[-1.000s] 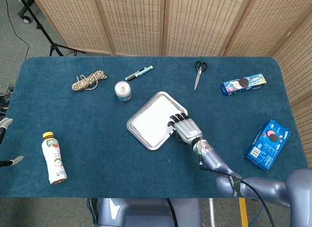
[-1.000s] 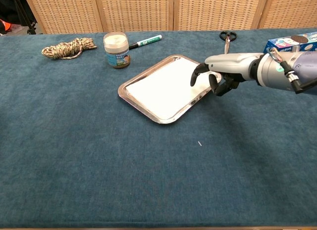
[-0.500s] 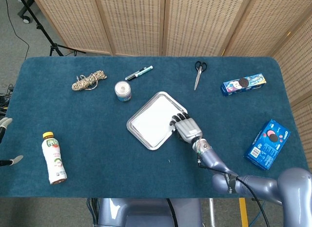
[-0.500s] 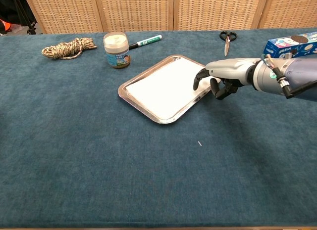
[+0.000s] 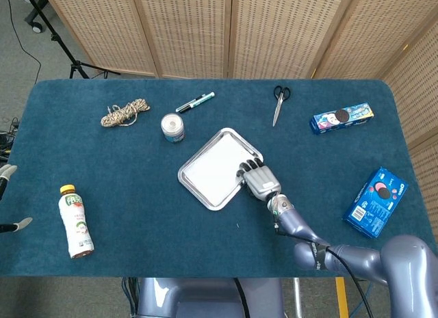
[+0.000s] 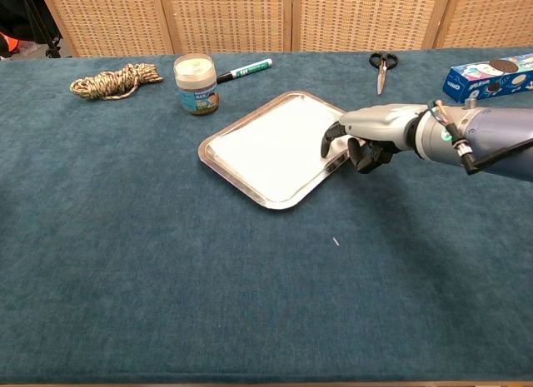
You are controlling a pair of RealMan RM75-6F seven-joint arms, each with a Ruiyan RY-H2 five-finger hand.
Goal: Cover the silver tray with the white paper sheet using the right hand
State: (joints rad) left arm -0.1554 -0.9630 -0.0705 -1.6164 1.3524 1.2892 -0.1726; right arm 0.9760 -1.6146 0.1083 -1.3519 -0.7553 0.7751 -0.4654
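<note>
- Right hand (image 5: 258, 180) (image 6: 360, 138) is seen palm-down at the right edge of the silver tray (image 5: 189, 178) (image 6: 275, 199); its fingers (image 5: 247, 169) (image 6: 332, 134) are curled downward, apart from one another, with the tips over the tray rim. Nothing is gripped. Whether the tips actually touch the rim or the paper cannot be told.
- White paper sheet (image 5: 213, 167) (image 6: 271, 146) is laid flat inside the tray, covering nearly the whole floor; only the raised metal rim is left showing around it.
- Left hand (image 5: 8, 171) is barely visible at the left frame edge, above the desk's left edge; its state cannot be told.
- Counts on the desk: one tray, one paper sheet, one rope coil (image 5: 123, 113) (image 6: 115, 79), one small jar (image 5: 172, 127) (image 6: 196, 84), one marker (image 5: 195, 102) (image 6: 246, 70), one pair of scissors (image 5: 279, 102) (image 6: 381, 69), one drink bottle (image 5: 75, 221) (head view only), two blue cookie boxes: a long one (image 5: 342, 118) (image 6: 491, 75) and a wider one (image 5: 376, 200) (head view only).
- Versus 1.0 s ago: the right hand has been drawn slightly back and left along the tray's right edge, and lowered in the chest view, fingertips now nearer the rim. Tray, sheet and all other items are unchanged in position.
</note>
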